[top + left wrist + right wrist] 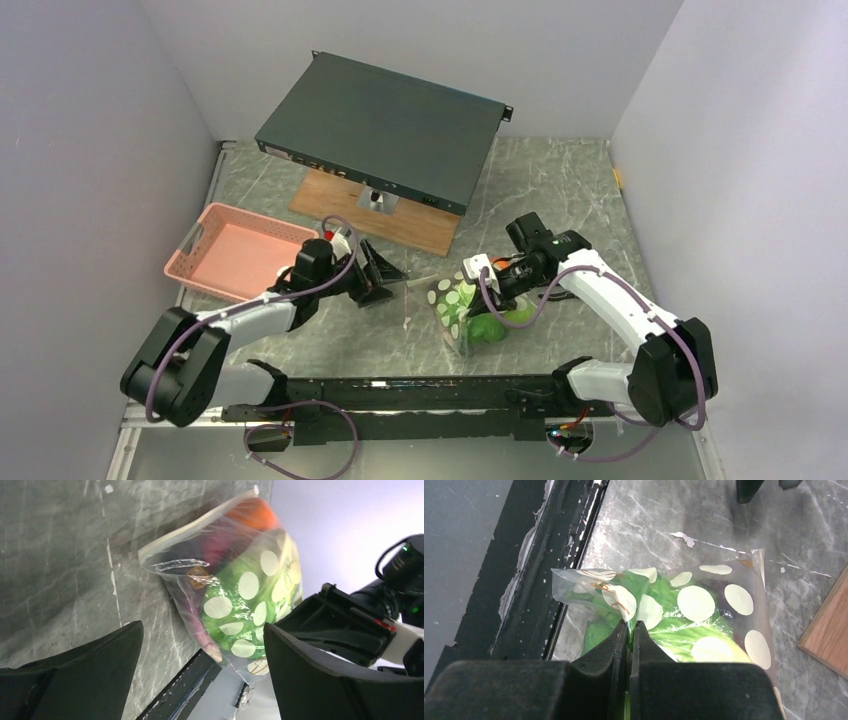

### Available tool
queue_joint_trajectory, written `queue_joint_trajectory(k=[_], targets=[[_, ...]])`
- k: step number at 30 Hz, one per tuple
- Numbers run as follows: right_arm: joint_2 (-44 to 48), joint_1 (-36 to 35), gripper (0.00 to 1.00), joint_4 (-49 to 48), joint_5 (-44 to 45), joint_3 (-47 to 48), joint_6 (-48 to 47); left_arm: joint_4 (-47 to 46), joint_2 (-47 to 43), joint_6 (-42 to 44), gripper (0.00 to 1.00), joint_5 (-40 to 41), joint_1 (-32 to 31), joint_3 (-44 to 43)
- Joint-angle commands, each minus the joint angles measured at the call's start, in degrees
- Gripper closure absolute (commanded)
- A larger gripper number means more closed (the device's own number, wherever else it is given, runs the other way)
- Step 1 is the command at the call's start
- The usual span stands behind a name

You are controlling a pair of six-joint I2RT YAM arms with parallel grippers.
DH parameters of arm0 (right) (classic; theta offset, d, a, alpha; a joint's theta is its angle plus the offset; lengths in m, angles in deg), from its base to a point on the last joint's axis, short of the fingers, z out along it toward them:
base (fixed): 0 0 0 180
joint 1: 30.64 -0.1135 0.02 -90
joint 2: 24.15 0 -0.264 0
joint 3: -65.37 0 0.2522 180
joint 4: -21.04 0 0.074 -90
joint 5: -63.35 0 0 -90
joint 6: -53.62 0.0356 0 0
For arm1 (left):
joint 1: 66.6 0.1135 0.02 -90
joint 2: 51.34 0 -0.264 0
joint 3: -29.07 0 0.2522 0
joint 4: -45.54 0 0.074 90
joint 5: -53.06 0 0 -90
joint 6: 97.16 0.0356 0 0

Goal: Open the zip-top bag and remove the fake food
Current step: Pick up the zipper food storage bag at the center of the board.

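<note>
Bare tabletop (415,328) lies open to you between left gripper (392,285) and zip-top bag (457,312); pink basket (240,252) blocks left, wooden board (405,228) far.

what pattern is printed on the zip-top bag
The zip-top bag is clear with cream polka dots, clearest in the right wrist view.

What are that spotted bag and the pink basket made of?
The bag looks like thin clear plastic film, glossy: it crinkles, catches glare and shows the food inside. The basket is probably moulded plastic, matte pink, with small holes along its walls.

Pink basket (188,245), dark box (385,125) on board (420,228)
</note>
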Motion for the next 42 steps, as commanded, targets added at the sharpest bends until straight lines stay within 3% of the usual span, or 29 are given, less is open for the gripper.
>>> queue_joint_trajectory(k=[1, 4, 8, 23, 28, 33, 39, 41, 42], targets=[[1.66, -0.97, 1.0, 2.04, 2.48, -0.27, -6.34, -5.03, 5.05, -6.88, 0.07, 0.07, -1.39, -1.58], [1.76, -1.3, 1.0, 2.06, 3.17, 0.17, -7.09, -10.09, 9.68, -11.28, 0.11, -0.77, -2.89, -2.23], [1.73, -1.51, 1.0, 0.78, 1.7, 1.02, -4.88, -5.72, 13.22, -13.01, 0.12, 2.03, -6.01, -5.51], [0.89, -2.31, 1.0, -1.09, -6.09, 5.69, 0.11, 0.46, 12.97, -23.71, 0.16, 18.32, -10.36, -5.41], [0.93, -2.89, 1.0, -1.67, -6.01, 4.77, 0.45, 0.02, 15.15, -24.81, 0.18, 18.71, -10.83, -7.28], [0.95, -3.3, 1.0, -2.62, -6.14, 4.22, 1.16, -2.35, 17.17, -26.08, 0.35, 18.48, -11.39, -7.76], [1.17, -3.28, 1.0, -2.18, -6.71, 3.91, 1.12, -2.51, 18.41, -24.86, 0.43, 19.46, -11.46, -8.71], [1.31, -3.4, 1.0, -1.89, -7.05, 3.7, 0.93, -3.96, 18.85, -24.41, 0.52, 19.97, -11.45, -9.02], [1.42, -3.39, 1.0, -1.72, -7.22, 3.57, 0.85, -4.69, 19.16, -24.01, 0.61, 19.79, -11.41, -9.24]])
